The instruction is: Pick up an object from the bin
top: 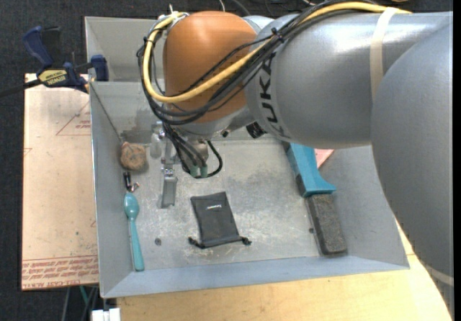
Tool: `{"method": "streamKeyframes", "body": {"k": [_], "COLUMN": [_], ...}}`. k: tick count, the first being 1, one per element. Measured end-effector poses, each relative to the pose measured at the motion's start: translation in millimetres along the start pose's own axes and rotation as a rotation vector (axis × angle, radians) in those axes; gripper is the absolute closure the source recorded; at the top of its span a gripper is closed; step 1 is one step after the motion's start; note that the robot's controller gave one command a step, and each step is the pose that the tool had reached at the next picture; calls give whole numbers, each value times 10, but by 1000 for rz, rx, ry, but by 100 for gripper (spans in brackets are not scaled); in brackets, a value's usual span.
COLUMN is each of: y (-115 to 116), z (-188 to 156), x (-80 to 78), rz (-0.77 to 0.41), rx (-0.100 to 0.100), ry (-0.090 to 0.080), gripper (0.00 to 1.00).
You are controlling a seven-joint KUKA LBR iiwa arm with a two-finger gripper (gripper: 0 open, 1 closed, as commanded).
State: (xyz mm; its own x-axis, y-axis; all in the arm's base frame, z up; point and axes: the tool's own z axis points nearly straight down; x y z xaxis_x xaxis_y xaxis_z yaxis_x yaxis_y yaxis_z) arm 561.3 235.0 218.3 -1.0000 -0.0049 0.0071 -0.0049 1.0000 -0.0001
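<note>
My gripper hangs below the arm's orange cover over the left middle of the bin, its tip close to the floor. Nothing shows in it. Left of it, near the bin's left wall, lies a brown rough lump like a stone. A small black piece sits just below that lump. A teal plastic spoon lies lengthwise along the left wall, bowl end up, a little left of and below the gripper. A flat black pouch rests on the floor to the gripper's lower right.
A brush with a blue handle and a dark grey block head lies along the right side of the bin. Something pink peeks out beside the handle. The arm covers the back of the bin.
</note>
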Motion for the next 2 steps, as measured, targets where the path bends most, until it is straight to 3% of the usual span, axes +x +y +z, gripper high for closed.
{"method": "streamKeyframes", "body": {"k": [1,2], "y": [-12,-355], "z": [-48,469], "x": [-20,74], "rz": [4,-98], "rx": [-2,-3], "ry": [-8,-9], "gripper": [0,0]}}
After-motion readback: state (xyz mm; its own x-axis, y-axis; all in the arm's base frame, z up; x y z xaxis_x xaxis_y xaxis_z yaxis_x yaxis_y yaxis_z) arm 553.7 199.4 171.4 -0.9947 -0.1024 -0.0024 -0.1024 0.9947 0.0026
